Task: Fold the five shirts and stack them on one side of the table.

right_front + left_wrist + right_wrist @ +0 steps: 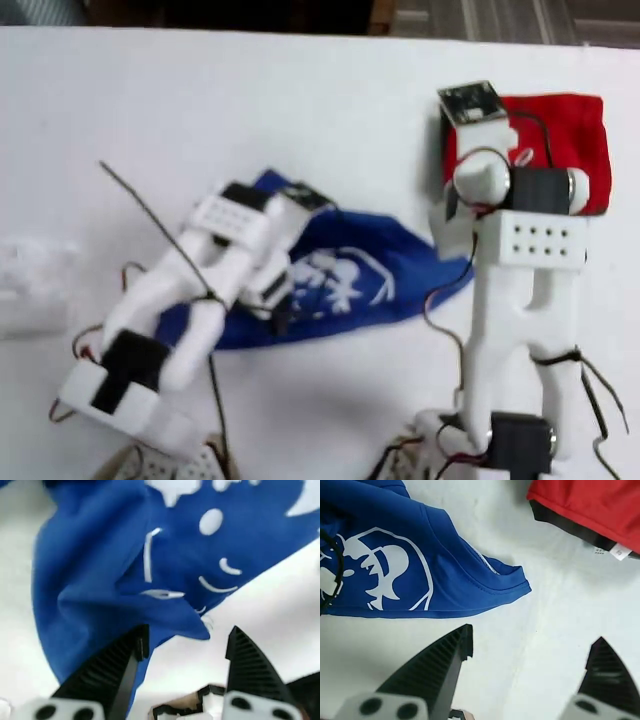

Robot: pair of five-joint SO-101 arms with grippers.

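The blue shirt (350,280) lies rumpled mid-table, its long axis running left to right and one hemmed corner pointing right, toward the folded red shirt (570,140) at the far right. It looks light and limp, so it is probably best pinched at that hem. The left gripper (189,632) hangs spread above the blue shirt, and the right gripper (534,634) is spread over the bare table (560,580).

So: blue shirt (395,262) w/ white graphic print, red shirt (565,130) w/ dark edging, table (200,100) plain white.

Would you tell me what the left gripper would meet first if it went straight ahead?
Most likely the blue shirt, its folded edge just beyond the open jaws; depth is uncertain.
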